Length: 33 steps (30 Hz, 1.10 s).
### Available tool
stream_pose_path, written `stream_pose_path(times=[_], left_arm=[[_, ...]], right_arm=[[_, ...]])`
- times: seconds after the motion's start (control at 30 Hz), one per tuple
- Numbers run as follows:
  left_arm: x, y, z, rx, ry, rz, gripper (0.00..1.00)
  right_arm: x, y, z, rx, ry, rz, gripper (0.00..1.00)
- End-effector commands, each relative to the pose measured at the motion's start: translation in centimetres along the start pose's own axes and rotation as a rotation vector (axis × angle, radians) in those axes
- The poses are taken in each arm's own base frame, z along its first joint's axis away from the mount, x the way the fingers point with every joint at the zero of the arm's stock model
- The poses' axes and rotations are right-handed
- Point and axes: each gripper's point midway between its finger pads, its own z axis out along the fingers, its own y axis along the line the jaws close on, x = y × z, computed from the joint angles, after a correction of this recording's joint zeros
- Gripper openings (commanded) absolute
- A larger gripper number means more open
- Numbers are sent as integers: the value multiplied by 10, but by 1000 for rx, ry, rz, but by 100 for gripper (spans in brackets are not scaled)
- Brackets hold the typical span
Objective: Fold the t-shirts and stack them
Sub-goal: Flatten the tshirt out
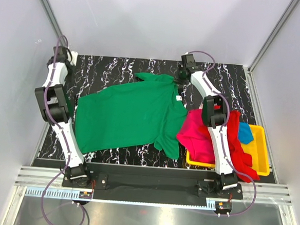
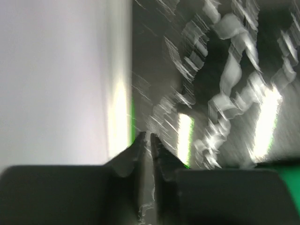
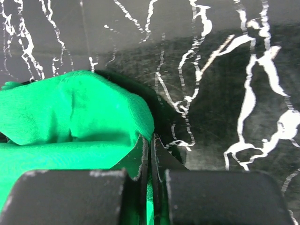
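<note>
While the green short-sleeved cloth t-shirt (image 1: 129,116) lies spread and unfolded across the black white-veined table (image 1: 106,71), the right gripper (image 3: 150,140) is clamped on its edge at one o'clock; the left gripper (image 2: 146,137), at ten o'clock, is closed on nothing visible. The red t-shirt (image 1: 235,122), magenta-pink t-shirt (image 1: 195,128) and blue t-shirt (image 1: 245,133) sit heaped in the yellow plastic tray (image 1: 261,131) at four o'clock: no fold or stack yet.

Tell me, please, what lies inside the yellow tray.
A pink shirt, a red shirt and a blue shirt lie heaped in the tray. Anything beneath them is hidden.
</note>
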Motion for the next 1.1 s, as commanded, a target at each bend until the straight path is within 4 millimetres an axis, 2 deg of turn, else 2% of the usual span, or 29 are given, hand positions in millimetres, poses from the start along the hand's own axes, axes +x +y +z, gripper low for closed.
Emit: stream_pose_path(times=[0.0,0.03,0.13,0.23,0.3,0.43,0.5,0.63,0.73,0.83,0.93,1.0,1.07], left_arm=[[25,-43,-34,228,5,0,28],[43,-55,-47,267,12,15,48],[55,-76,-61,347,-34,89,67],[59,-79,-64,338,-23,112,75],[63,-72,-58,290,2,113,79],[66,-64,-42,225,45,96,74],[68,-68,-40,224,55,101,68],[79,-71,-26,189,85,122,65],[76,-85,-21,256,86,124,56],[84,-105,-24,336,99,127,55],[96,-115,-22,348,116,149,55],[98,-110,-14,305,134,153,54],[95,-101,-4,253,160,139,42]], right_arm=[[-8,21,-4,-44,-48,5,0],[-3,20,-2,-51,-42,2,0],[-2,25,-7,-82,-36,-2,0],[-2,26,-11,-84,-32,-8,0],[-3,29,-15,-97,-31,-10,0],[1,31,-18,-112,-12,-7,0],[2,32,-20,-110,-6,-6,0],[0,36,-26,-121,-11,-5,0],[-1,36,-28,-120,-12,-4,0],[-2,35,-29,-114,-13,-2,0],[-2,34,-29,-107,-14,-3,0],[-2,33,-28,-104,-14,0,0],[-2,34,-28,-110,-15,4,0]])
